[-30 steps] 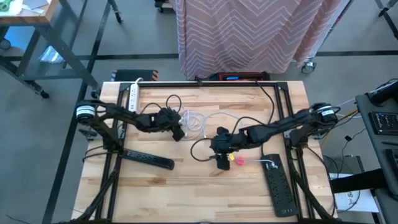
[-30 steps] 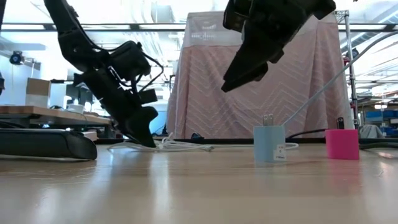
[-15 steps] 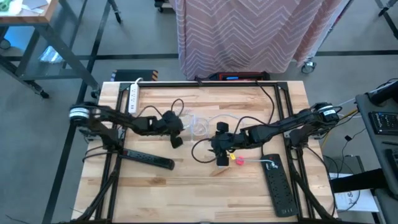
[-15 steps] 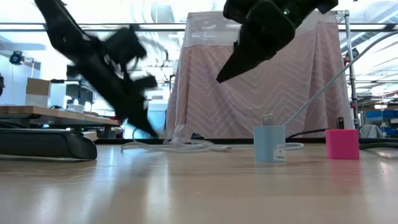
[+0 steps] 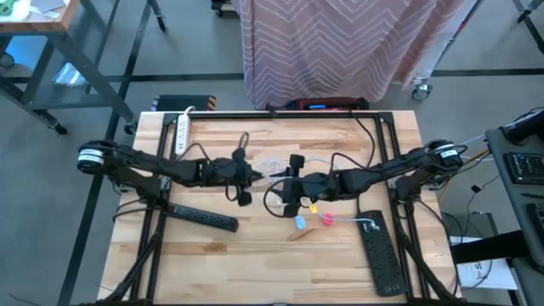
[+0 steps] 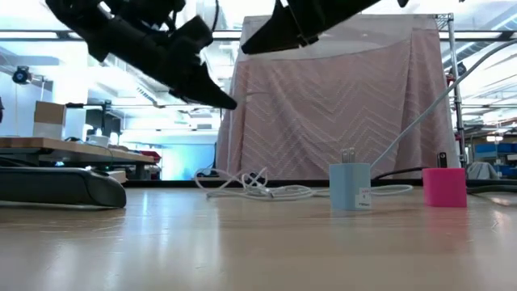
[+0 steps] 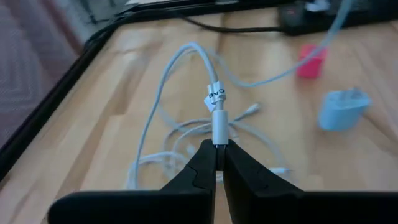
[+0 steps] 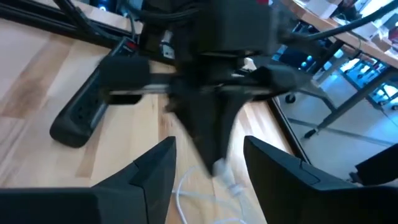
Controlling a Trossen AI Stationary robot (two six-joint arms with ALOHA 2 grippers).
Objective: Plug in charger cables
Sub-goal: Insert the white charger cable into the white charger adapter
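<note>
The wooden table carries a black power strip at its left front, another black power strip at its right front and a white power strip at the far left. Mid-table lies the tangle of white charger cables. The left gripper is clamped on one white cable connector, held off the table with its long axis pointing straight away from the fingers; only the left wrist view shows its small tag, reading roughly "CAB". The right gripper faces it, fingers spread apart and holding nothing. A light blue plug block stands upright, prongs up; the red-pink plug block sits just beside it.
</note>
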